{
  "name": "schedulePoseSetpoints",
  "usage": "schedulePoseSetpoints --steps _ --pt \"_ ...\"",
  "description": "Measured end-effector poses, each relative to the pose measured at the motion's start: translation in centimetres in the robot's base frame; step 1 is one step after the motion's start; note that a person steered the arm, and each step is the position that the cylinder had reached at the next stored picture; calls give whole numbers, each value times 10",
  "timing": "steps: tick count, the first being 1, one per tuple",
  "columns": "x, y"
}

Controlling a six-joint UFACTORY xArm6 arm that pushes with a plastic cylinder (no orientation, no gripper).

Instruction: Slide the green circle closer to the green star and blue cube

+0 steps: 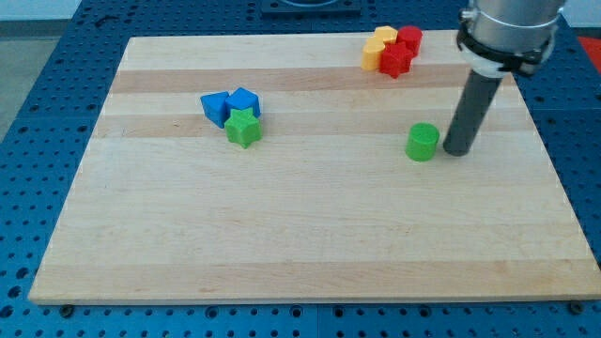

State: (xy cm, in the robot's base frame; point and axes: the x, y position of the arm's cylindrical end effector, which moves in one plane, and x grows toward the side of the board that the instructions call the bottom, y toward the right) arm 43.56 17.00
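The green circle (423, 142) stands on the wooden board (300, 244) at the view's right of centre. My tip (457, 150) rests on the board just to the right of it, a small gap apart. The green star (243, 128) lies at the view's upper left, touching the blue cube (244, 101) above it. A second blue block (215, 107) sits against the cube's left side. The star and cube are far to the left of the circle.
A cluster at the view's top right holds a yellow block (377, 47), a red block (408, 38) and another red block (395, 61), above the circle. The board lies on a blue perforated table (38, 84).
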Motion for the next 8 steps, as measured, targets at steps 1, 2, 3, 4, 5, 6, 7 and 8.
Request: schedulePoseSetpoints --steps 1,2,3,4,5,6,7,8 --pt "2 -37" --pt "2 -72" --pt "2 -106" --pt "2 -128" --pt "-11 -134" --pt "-31 -113" --pt "-35 -113" --pt "-37 -138"
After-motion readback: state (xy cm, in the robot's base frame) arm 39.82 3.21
